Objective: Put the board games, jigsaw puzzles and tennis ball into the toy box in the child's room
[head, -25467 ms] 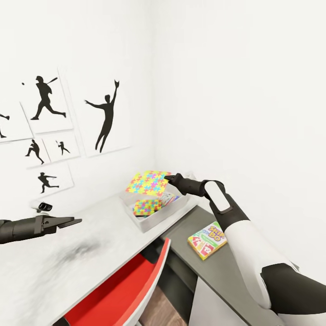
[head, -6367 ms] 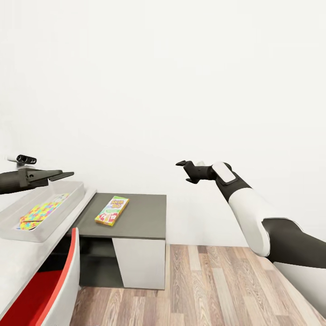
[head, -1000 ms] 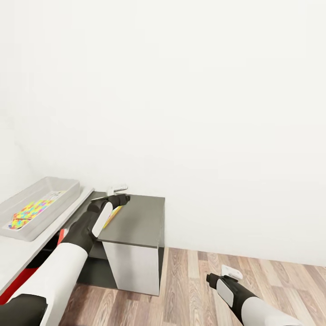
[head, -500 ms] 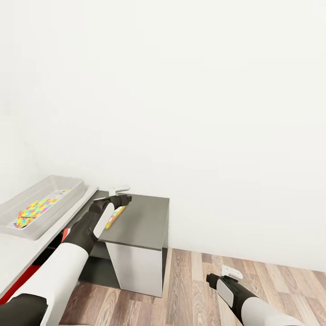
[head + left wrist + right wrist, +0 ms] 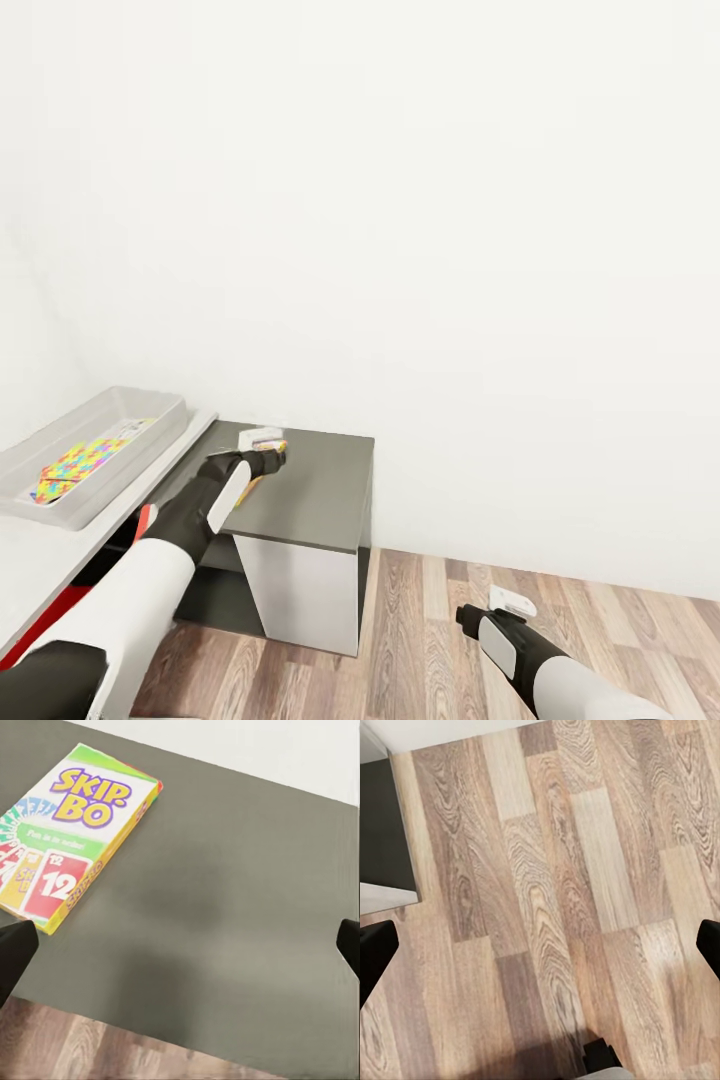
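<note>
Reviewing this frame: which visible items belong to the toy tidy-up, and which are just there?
Job items:
- board game lying on the table's dark side unit
- toy box
- jigsaw puzzles inside the toy box
- left gripper, open over the side unit, beside the game

Just there:
- red chair
- wood floor

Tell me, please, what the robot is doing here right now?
The robot is tidying toys into the toy box on the table. A jigsaw puzzle already lies in the box. The left tool is open and hovers over the dark side unit, reaching for the Skip-Bo board game, which lies flat there, not yet gripped. The right tool is open and empty, hanging low over the wooden floor.
</note>
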Robot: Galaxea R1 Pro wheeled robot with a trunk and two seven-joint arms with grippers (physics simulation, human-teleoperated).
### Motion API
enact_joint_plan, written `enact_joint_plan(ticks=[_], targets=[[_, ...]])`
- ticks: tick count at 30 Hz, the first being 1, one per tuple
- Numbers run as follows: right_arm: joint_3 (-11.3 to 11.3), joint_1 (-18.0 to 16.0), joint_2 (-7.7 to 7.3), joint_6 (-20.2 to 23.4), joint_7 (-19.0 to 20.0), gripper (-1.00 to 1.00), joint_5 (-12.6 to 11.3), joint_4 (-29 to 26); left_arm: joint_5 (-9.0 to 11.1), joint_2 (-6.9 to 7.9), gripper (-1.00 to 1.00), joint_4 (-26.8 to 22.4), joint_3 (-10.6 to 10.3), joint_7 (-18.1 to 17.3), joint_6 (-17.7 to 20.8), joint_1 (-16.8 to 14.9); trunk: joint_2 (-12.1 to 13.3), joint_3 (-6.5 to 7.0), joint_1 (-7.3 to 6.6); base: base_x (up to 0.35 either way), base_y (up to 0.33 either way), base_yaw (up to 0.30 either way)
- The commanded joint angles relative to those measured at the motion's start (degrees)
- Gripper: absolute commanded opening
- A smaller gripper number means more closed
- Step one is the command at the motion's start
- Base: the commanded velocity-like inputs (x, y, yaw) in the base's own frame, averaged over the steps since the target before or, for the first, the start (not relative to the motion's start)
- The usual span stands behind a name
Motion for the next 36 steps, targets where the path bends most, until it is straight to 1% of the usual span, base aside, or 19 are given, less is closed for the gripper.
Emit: enact_joint_plan(ticks=[1, 5, 10, 12, 21, 29, 36], targets=[[0.2, 0.0, 0.01, 0.4, -0.3, 1.00, -0.2, -0.1, 0.6, 0.13, 1.00, 0.4, -0.3, 0.5, -0.1, -0.2, -0.1, -0.13, 0.03, 0.000, 0.000, 0.000], [0.2, 0.0, -0.04, 0.4, -0.3, 1.00, -0.2, -0.1, 0.7, 0.28, 1.00, 2.6, -0.2, 0.5, -1.5, -1.1, -0.1, -0.13, 0.03, 0.000, 0.000, 0.000], [0.2, 0.0, -0.04, 0.4, -0.3, 1.00, -0.2, -0.1, 0.6, 0.44, 1.00, 6.1, -0.2, 0.5, -2.1, -2.6, -0.1, -0.13, 0.03, 0.000, 0.000, 0.000], [0.2, 0.0, -0.05, 0.4, -0.3, 1.00, -0.2, -0.1, 0.6, 0.48, 1.00, 6.8, -0.3, 0.4, -2.5, -2.9, -0.1, -0.13, 0.03, 0.000, 0.000, 0.000], [0.2, 0.0, -0.02, 0.4, -0.3, 1.00, -0.2, -0.1, 0.5, 0.51, 1.00, 7.4, -0.4, -0.1, -4.5, -3.2, -0.1, -0.13, 0.03, 0.019, 0.000, 0.000], [0.2, 0.0, 0.03, 0.4, -0.3, 1.00, -0.2, -0.1, 0.4, 0.50, 1.00, 7.4, -0.5, 0.2, -4.7, -3.2, -0.1, -0.13, 0.03, 0.239, 0.038, 0.000], [0.2, 0.0, -0.02, 0.5, -0.3, 1.00, -0.2, -0.1, 0.4, 0.43, 1.00, 7.5, -0.7, 0.3, -5.0, -3.2, -0.1, -0.13, 0.03, 0.085, 0.015, 0.000]])
